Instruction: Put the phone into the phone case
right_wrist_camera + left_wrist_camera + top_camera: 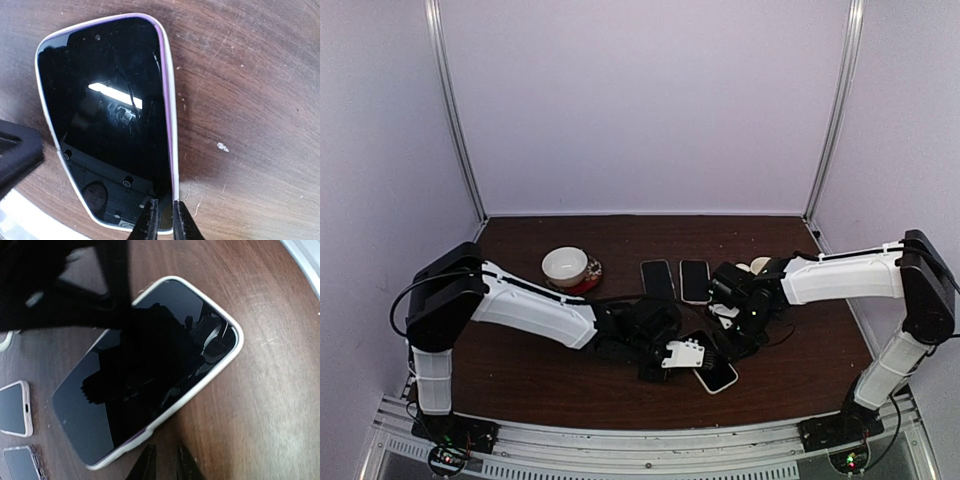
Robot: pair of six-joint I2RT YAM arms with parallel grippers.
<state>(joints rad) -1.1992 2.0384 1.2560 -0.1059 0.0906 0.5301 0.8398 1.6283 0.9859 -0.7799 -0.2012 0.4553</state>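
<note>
The phone (715, 375) lies face up near the table's front edge, its black screen (150, 370) set inside a white phone case (235, 355). In the right wrist view the phone (110, 115) shows a purple side inside the white case rim (170, 130). My right gripper (165, 222) is closed across that rim near a corner, one finger over the screen and one outside. It also shows in the top view (740, 335). My left gripper (167, 465) sits just off the phone's long edge, fingers nearly together and empty. It also shows in the top view (665, 365).
Two more phones or cases (657, 278) (694, 280) lie side by side mid-table; they also show in the left wrist view (15, 407) (22, 462). A white cup (565, 265) on a saucer stands at the back left. The front rail (30, 215) is close by.
</note>
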